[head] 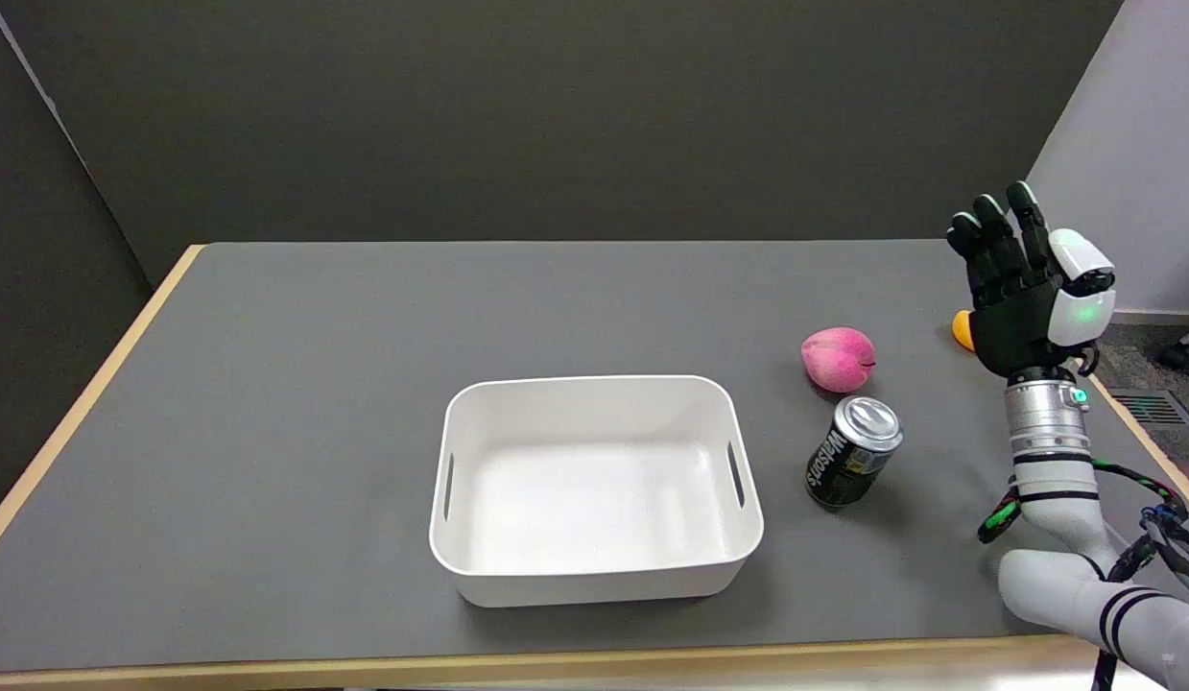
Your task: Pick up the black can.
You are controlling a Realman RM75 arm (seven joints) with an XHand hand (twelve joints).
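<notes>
Nearest the camera, the white right arm comes in over the lower right corner of the grey worktop (268, 403), its forearm rising almost straight up to the wrist. Left of it, toward the front middle, sits a white bin (594, 576) with slotted handles in its short walls; nothing shows inside it.

Just beyond the bin's right wall, a small way apart from it, stands the black can (851, 451), upright on the worktop with its silver top showing and white lettering down its side. It is untouched: nothing holds it or leans on it. A little farther back, near the can but not touching it, lies a pink peach (838, 358).

Farther still and to the right, the right hand (1031, 288) is held in the air above the worktop's right edge, well apart from the can. Its fingers (997, 245) point upward, extended and slightly spread, and hold nothing. Behind the palm an orange object (963, 329) peeks out, mostly hidden, so what it is cannot be told.

The step in hand looks like the very start: the approach to the can has not begun. The next move, as I judge it, calls for bringing the hand down and to the left, turning the palm toward the can's side, keeping the fingers wide enough to pass around it, and staying clear of the peach and the bin wall before closing.
</notes>
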